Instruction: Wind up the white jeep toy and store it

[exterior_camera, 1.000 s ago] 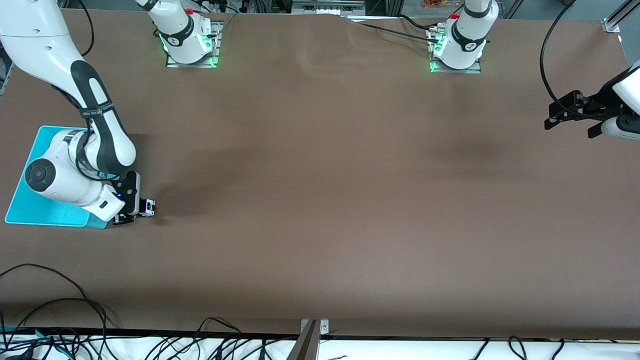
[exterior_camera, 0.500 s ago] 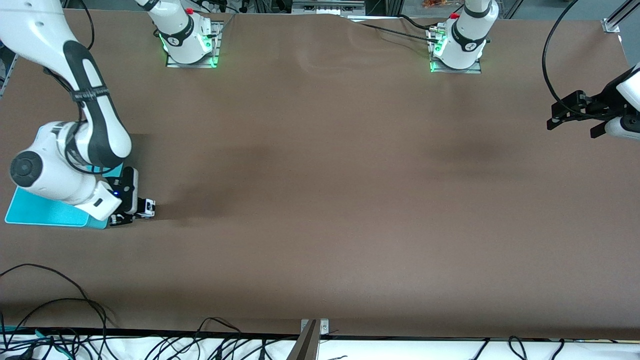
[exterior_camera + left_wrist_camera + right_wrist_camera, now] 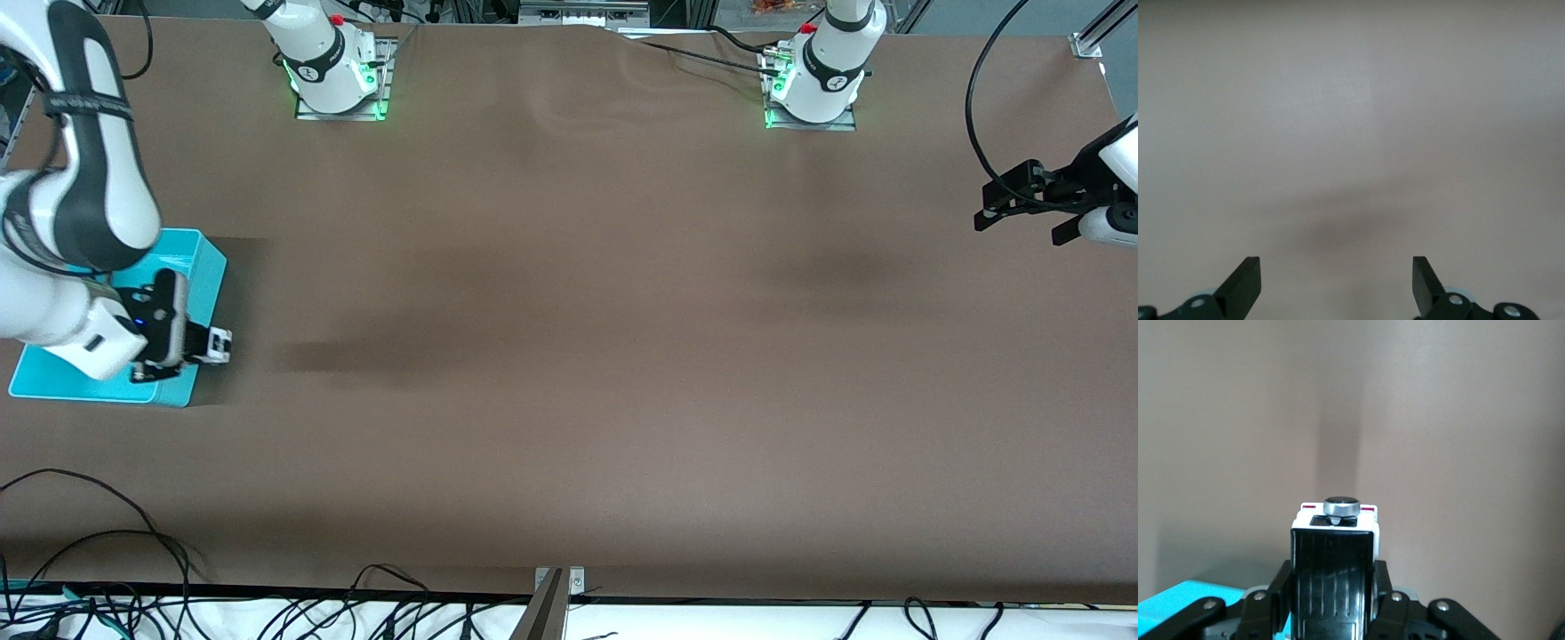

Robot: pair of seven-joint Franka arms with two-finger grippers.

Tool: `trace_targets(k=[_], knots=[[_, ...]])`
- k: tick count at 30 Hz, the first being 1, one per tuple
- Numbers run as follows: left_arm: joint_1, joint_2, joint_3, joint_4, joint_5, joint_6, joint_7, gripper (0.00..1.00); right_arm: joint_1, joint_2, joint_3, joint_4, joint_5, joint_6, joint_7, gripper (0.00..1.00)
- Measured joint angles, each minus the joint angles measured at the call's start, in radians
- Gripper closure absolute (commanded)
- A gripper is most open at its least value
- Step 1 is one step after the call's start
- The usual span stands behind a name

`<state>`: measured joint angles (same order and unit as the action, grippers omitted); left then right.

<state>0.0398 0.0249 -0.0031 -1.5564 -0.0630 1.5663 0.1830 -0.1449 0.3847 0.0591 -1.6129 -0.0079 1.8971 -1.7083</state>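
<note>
right claw (image 3: 206,347) clamps white jeep toy (image 3: 216,343) above cyan bin (image 3: 201,262) edge, frame lower left | left claw (image 3: 1022,206) wide, waiting, frame upper right over worktop (image 3: 569,356)

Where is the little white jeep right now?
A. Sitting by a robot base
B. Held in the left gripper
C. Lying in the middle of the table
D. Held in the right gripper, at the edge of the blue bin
D: the right gripper is shut on the jeep, up in the air over the edge of the blue bin, while the left gripper waits open with nothing in it.
</note>
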Motion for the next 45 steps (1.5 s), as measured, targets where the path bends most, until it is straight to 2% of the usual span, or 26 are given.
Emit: trace_targets(k=[6,11,19,23,28,38,45], knots=[[0.002,0.000,0.001,0.012,0.000,0.000,0.000,0.00,-0.004,-0.047,-0.071,-0.010,0.000,-0.070,-0.034,0.80],[0.003,0.000,0.001,0.012,0.000,0.000,0.000,0.00,-0.008,-0.075,-0.141,-0.068,0.000,-0.073,-0.090,0.80],[0.002,0.000,0.000,0.012,0.000,0.000,0.000,0.00,-0.013,-0.132,-0.221,-0.263,0.002,0.064,-0.172,0.80],[-0.001,0.000,-0.002,0.012,0.016,-0.001,0.000,0.00,-0.013,-0.147,-0.240,-0.344,0.009,0.134,-0.209,0.80],[-0.003,0.001,-0.005,0.012,0.025,-0.001,0.000,0.00,-0.013,-0.148,-0.258,-0.386,0.013,0.185,-0.222,0.80],[-0.003,0.001,-0.005,0.012,0.025,-0.016,0.000,0.00,-0.043,-0.124,-0.281,-0.410,0.034,0.234,-0.238,0.80],[-0.003,0.001,-0.006,0.012,0.025,-0.021,0.000,0.00,-0.089,-0.066,-0.285,-0.416,0.098,0.309,-0.308,0.80]])
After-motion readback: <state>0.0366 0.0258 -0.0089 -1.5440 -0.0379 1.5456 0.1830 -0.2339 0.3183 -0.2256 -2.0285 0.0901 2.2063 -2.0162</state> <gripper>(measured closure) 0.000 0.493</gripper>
